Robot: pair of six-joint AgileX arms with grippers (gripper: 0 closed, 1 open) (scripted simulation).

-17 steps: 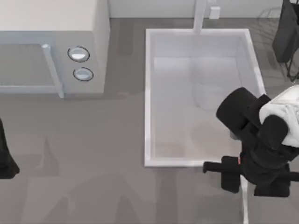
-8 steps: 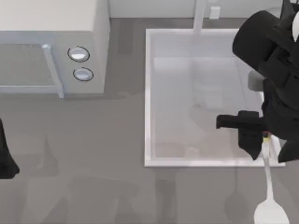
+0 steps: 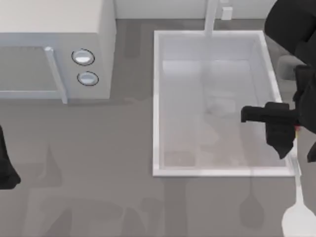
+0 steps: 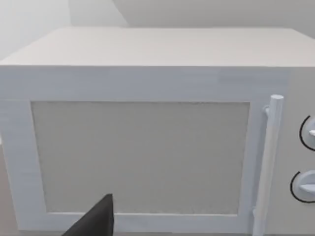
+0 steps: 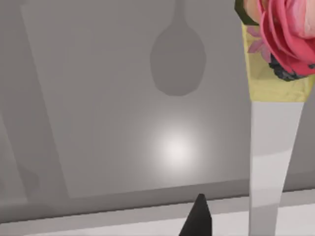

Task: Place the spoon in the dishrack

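Grey countertop (image 3: 98,197) all round, with a big white sink basin (image 3: 157,98) sunk into its right half and a microwave (image 3: 54,49) at the back-left corner. So the spoon (image 3: 297,197) was hanging over the front-right corner of the counter, off the surface by the look of the soft spoon-shaped shadow (image 3: 251,210) sitting apart from it. Its long axis ran roughly front to back: the white bowl end pointed toward the counter's front edge, the thin handle ran up over the basin's front-right corner into the right gripper (image 3: 289,133). From the right wrist view you could see the red-and-yellow flower ornament (image 5: 280,44) at the handle's end right up by the camera, so I'd say the fingers were clamped on the handle close to that ornament, spoon dangling out in front.

Dishrack? I couldn't make it out in these pictures, so which way the spoon had to travel from there I honestly can't tell. Either way the right arm was clearly the one doing the job.

Left gripper (image 3: 5,168) was parked at the far left edge of the counter, facing the microwave door (image 4: 140,157); whether its fingers were open or closed I couldn't tell.
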